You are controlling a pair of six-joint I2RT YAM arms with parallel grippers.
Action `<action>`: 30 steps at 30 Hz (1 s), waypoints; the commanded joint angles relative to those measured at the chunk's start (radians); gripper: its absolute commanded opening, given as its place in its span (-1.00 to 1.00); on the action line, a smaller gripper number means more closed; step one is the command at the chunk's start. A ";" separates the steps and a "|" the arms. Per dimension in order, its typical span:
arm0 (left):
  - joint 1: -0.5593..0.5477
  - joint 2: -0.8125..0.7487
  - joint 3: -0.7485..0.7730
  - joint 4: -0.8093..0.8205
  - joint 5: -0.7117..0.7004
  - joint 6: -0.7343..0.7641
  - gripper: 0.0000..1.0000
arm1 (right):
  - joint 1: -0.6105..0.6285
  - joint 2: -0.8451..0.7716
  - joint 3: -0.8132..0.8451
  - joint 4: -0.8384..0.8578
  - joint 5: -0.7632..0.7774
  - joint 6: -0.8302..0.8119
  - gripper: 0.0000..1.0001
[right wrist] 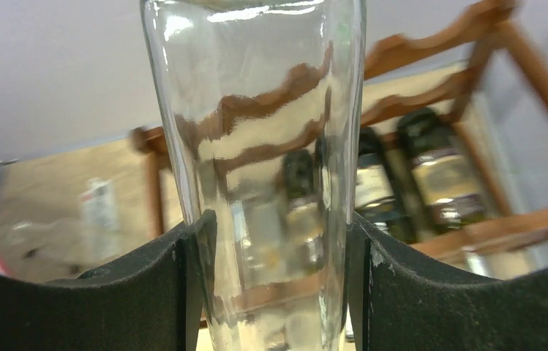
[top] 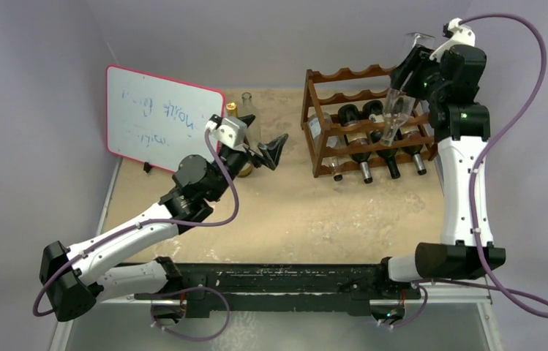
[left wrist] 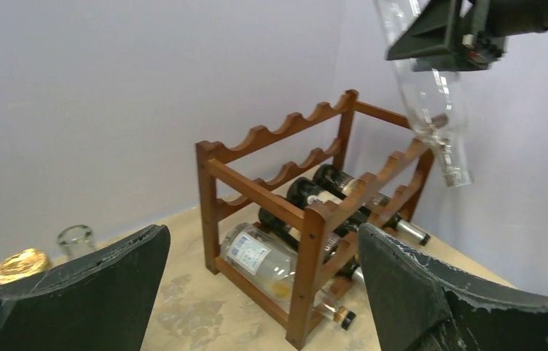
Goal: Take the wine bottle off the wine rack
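A clear glass wine bottle hangs tilted, neck down, over the right end of the reddish-brown wine rack. My right gripper is shut on its body, up near the base. In the right wrist view the black pads press both sides of the wine bottle, with the wine rack behind it. From the left wrist I see the wine bottle above the wine rack. My left gripper stands open and empty, left of the rack and facing it.
Several dark bottles and a clear labelled bottle lie in the rack's lower tiers. A red-edged whiteboard stands at the back left. A gold-capped bottle and a clear glass bottle stand behind my left gripper.
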 commanded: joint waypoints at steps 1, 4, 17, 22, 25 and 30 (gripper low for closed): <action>-0.018 0.015 0.029 0.049 0.096 -0.008 0.98 | 0.017 -0.077 -0.073 0.215 -0.338 0.208 -1.00; -0.019 0.041 0.036 0.046 0.153 -0.004 0.98 | 0.062 -0.097 -0.141 0.310 -0.417 0.303 -1.00; -0.070 -0.028 -0.099 0.033 0.406 0.469 0.98 | 0.280 -0.054 -0.241 0.466 -0.559 0.429 -1.00; -0.119 -0.009 -0.074 -0.084 0.402 0.665 0.91 | 0.302 -0.030 -0.244 0.390 -0.623 0.394 -1.00; -0.229 0.024 -0.036 -0.186 0.238 0.872 0.91 | 0.308 -0.029 -0.235 0.322 -0.639 0.372 -1.00; -0.328 0.067 -0.013 -0.163 0.038 1.099 0.94 | 0.309 -0.004 -0.209 0.224 -0.685 0.341 -1.00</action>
